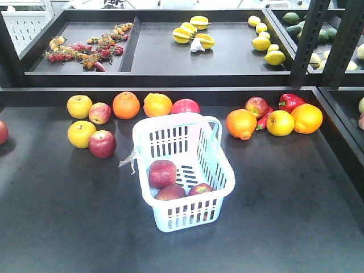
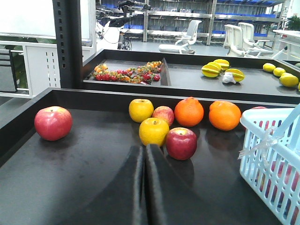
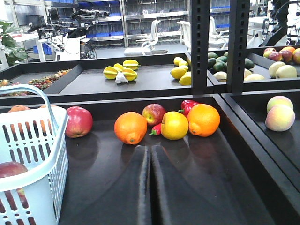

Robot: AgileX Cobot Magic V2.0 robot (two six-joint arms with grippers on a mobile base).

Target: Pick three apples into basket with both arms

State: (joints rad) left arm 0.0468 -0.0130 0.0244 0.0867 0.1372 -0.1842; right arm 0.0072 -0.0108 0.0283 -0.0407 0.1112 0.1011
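With three apples in the basket, left gripper and right gripper closed, empty.

Left claw has its fingers pressed together, hanging low above the desk. Right claw likewise closed, holding nothing.
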